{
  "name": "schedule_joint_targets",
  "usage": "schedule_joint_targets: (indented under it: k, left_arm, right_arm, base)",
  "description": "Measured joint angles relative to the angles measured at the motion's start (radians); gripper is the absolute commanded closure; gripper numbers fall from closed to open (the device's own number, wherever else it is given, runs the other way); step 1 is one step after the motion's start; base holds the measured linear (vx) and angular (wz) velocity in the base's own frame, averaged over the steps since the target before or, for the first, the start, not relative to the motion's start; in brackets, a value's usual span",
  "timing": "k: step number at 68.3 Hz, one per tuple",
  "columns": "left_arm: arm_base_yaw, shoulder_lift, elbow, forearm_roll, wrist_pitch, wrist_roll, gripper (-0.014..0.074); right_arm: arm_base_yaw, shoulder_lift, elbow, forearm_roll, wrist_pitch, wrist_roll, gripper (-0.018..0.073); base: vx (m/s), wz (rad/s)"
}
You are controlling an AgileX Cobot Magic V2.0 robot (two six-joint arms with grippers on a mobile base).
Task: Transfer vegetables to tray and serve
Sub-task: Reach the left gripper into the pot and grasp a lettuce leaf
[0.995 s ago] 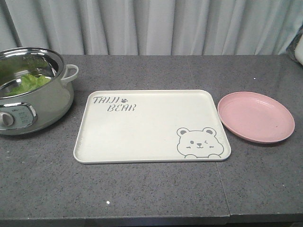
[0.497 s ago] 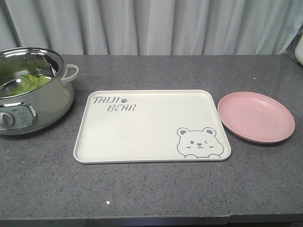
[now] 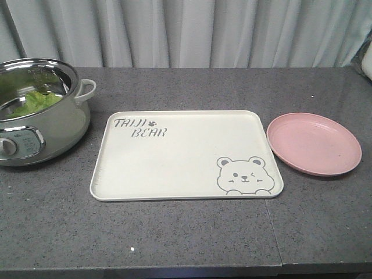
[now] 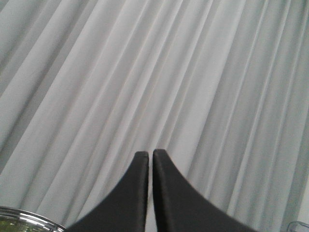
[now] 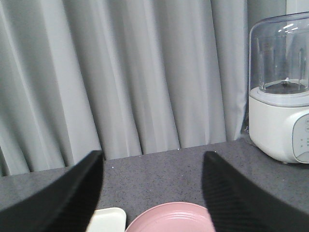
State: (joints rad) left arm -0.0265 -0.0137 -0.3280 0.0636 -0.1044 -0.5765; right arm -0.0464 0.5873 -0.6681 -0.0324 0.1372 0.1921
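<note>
Now, step: pickup not begun; vegetables (image 3: 35,103) in pot (image 3: 58,131), tray (image 3: 174,157) bare.
Left fingers (image 4: 135,193): pressed together, empty.
Right fingers (image 5: 72,198): wide, empty.
Next: you likely reach left into the pot.

On counter (image 3: 186,232), tray (image 3: 174,163) sits centre. To its left, apart, the pot (image 3: 55,131), with lettuce (image 3: 35,103) inside. Just right of tray, touching it, the plate (image 3: 314,144). Behind counter hangs curtain (image 3: 186,32). Farther right and back, the blender (image 5: 280,121) on counter.
</note>
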Motion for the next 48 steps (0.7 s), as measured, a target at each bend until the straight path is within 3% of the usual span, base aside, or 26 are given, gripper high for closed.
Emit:
schedule_joint_targets:
  k: [7, 17, 18, 40, 48]
  left_arm:
    - [0.000, -0.001, -0.007, -0.001, 0.008, 0.002, 0.0376]
    - [0.000, -0.001, -0.007, -0.049, 0.067, -0.018, 0.0146]
    - [0.000, -0.001, -0.007, -0.064, 0.078, -0.019, 0.0059]
    - [0.000, -0.001, -0.007, -0.064, 0.060, -0.019, 0.0062]
    - [0.000, 0.007, -0.058, -0.056, 0.150, -0.012, 0.0062]
  right_arm:
    - [0.000, 0.009, 0.000, 0.000, 0.000, 0.000, -0.0169]
    - [0.000, 0.011, -0.001, 0.000, -0.001, 0.000, -0.0153]
    - [0.000, 0.012, -0.001, 0.000, -0.001, 0.000, -0.0113]
    - [0.000, 0.012, -0.001, 0.032, 0.024, 0.000, 0.0039]
    - [0.000, 0.012, -0.001, 0.032, 0.024, 0.000, 0.0070]
  base:
    - [0.00, 0.00]
    - [0.00, 0.00]
    - [0.00, 0.00]
    - [0.00, 0.00]
    - [0.00, 0.00]
